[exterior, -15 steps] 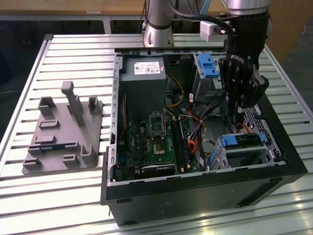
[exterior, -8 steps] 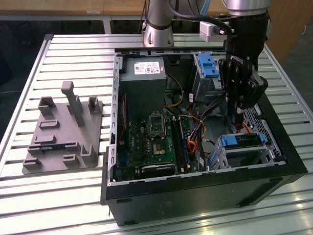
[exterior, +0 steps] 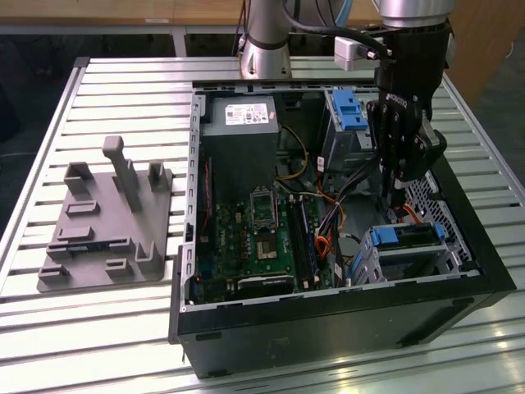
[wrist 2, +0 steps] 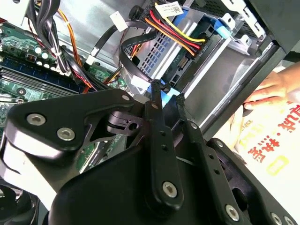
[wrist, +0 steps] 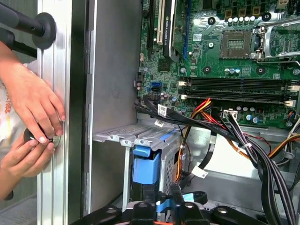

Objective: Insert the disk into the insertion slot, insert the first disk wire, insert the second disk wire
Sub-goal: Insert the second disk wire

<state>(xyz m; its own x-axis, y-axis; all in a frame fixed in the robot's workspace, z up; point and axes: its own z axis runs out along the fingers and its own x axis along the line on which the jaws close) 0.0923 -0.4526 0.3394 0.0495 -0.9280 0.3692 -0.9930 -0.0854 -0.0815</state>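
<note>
A slatted metal table (exterior: 123, 82) fills the exterior view. On the exterior view's left lies a grey moulded fixture (exterior: 107, 222) with upright pegs, apparently a holder for parts. An open black computer case (exterior: 328, 328) sits in the middle on its side, so that its green motherboard (exterior: 254, 238) and its drive bays face upward within the arm's reach. At the upper right of the frame a taller bay with a blue latch (exterior: 344, 111) stands apart from the work. Below it the black claw (exterior: 398, 193) reaches down into the case. At the lower right the disk (exterior: 406, 238), framed by its blue carrier, sits inside the insertion slot (exterior: 365, 264) — a perforated grey cage. That step looks done. In the second wrist view the claw's fingers are partly open around a small blue connector (wrist 2: 164, 95) on the end of a black cable. They are just short of the disk's rear edge, probably to line it up with a socket there. A bundle of coloured wires (wrist 2: 173, 30) runs to the same edge and seems to be plugged in, though I cannot be sure. In the first wrist view a person's hands (wrist: 33, 108) rest on the table outside the case wall — perhaps steadying it.
</note>
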